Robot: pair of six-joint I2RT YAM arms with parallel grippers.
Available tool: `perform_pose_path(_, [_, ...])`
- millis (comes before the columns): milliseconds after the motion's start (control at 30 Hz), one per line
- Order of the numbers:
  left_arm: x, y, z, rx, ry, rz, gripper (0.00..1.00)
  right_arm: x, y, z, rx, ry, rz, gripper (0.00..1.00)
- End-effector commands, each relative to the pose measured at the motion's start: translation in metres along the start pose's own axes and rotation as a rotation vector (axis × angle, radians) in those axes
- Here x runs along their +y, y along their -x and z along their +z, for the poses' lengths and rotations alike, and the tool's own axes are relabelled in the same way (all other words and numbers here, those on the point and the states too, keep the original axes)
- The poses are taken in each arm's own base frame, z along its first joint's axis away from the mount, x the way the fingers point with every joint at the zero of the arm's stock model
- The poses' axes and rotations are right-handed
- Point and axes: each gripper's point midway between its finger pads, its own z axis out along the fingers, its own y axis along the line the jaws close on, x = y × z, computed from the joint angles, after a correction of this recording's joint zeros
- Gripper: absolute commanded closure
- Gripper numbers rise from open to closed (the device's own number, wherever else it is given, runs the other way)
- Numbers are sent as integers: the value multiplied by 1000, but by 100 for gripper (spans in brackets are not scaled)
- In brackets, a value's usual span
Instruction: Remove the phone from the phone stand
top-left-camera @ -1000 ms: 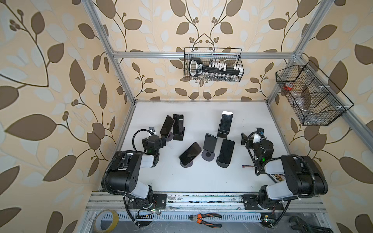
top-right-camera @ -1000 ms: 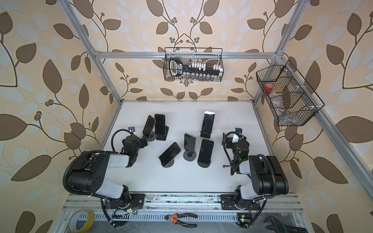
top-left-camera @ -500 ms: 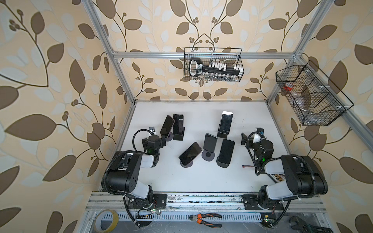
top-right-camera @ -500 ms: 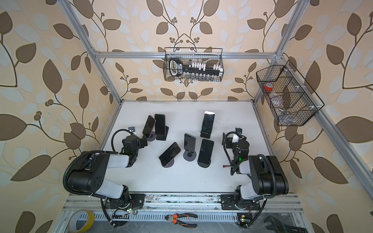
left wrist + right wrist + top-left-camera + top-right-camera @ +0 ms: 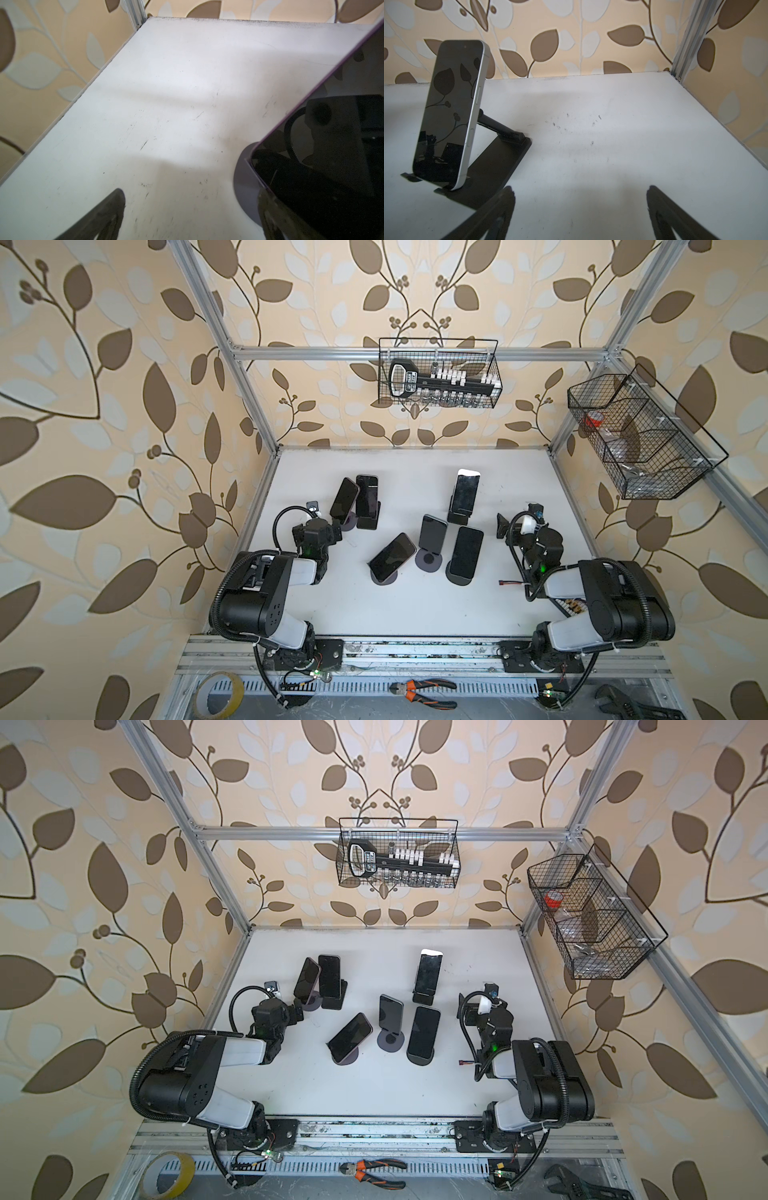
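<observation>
Presently both sets of jaws stand spread to their full width and grip nothing.

**Left jaws.** In the wrist view the fingers [image 5: 99, 218] have bare desk [image 5: 166, 104] and the edge of the round stand between them. The purple-edged phone [image 5: 332, 145] leans on its round stand [image 5: 243, 182] just beside one finger and outside the gap. Whether that finger touches it cannot be told.

**Right jaws.** The fingers [image 5: 496, 212] frame empty desk. The silver-edged phone [image 5: 450, 112] leans back on a black folding stand [image 5: 500, 158]. It sits ahead of the gap and off to one side, clearly apart from both fingers.

**Wider scene.** In both top views the other phones [image 5: 392, 556] sit on their own stands toward the middle of the desk.

**Handling, as judged.**
- Each phone is a rigid, flat slab of moderate weight.
- The glass face is slick and liable to scratch or crack if dropped.
- The sound hold is across the width, on the two long side edges and above the stand's lip, never on the glass.
- The stands look light and could tip or ride up with the phone.
- Neither phone is yet between jaws, so either arm must first shift sideways to straddle its phone.
</observation>
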Motion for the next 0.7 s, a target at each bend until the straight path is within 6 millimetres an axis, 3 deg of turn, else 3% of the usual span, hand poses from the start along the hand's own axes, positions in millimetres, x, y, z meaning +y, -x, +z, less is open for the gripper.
perform_pose_path(0, [-1,23,1,-71,-12,-23,1,4,12,5,-35,21,-8,0])
perform_pose_path(133, [-7,35,-8,-85,-56,-8,1,-14,21,-2,-67,-90,39,0])
perform_pose_path(333, [4,51,-33,-117,-29,-26,1,-34,37,-27,-95,-210,78,0])
perform_pose_path(533, [15,50,-39,-113,17,-67,1,-44,30,-31,-9,-279,132,1])
perform_pose_path(667, [21,59,-47,-124,43,-73,1,-48,43,-30,22,-312,189,1])
